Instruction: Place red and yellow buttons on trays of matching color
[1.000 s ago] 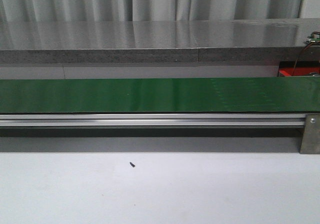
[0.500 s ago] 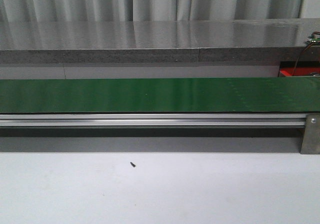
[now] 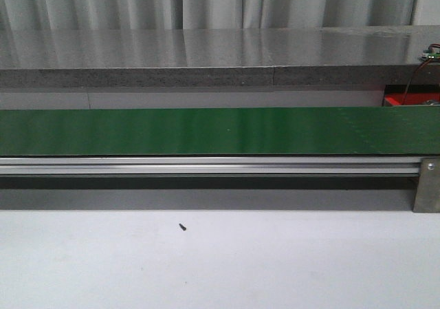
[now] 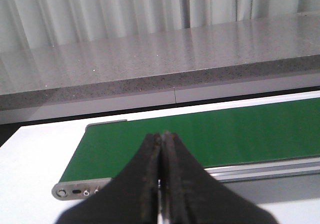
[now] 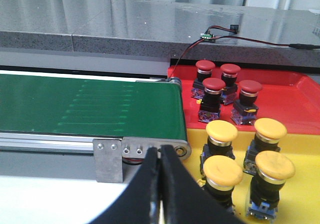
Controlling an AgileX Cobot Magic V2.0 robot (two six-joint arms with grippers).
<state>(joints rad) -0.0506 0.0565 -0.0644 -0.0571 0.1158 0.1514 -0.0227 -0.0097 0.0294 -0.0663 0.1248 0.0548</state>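
Observation:
In the right wrist view, several red buttons (image 5: pixel 213 86) stand upright on the red tray (image 5: pixel 290 102), and several yellow buttons (image 5: pixel 222 170) stand upright on the yellow tray (image 5: pixel 300 199) beside it. My right gripper (image 5: pixel 159 149) is shut with nothing in it, hovering near the belt's end roller, apart from the buttons. My left gripper (image 4: pixel 160 135) is shut and empty over the other end of the green belt (image 4: pixel 200 134). Neither gripper shows in the front view, where only a corner of the red tray (image 3: pixel 405 100) appears.
A green conveyor belt (image 3: pixel 220 131) on an aluminium rail (image 3: pixel 206 166) runs across the table. Behind it lies a grey stone ledge (image 3: pixel 206 54) with a small wired circuit board (image 5: pixel 207 34). A tiny dark speck (image 3: pixel 182 226) lies on the white table.
Faint marks on the belt's right part have shifted to the right. My left gripper has moved and turned a little.

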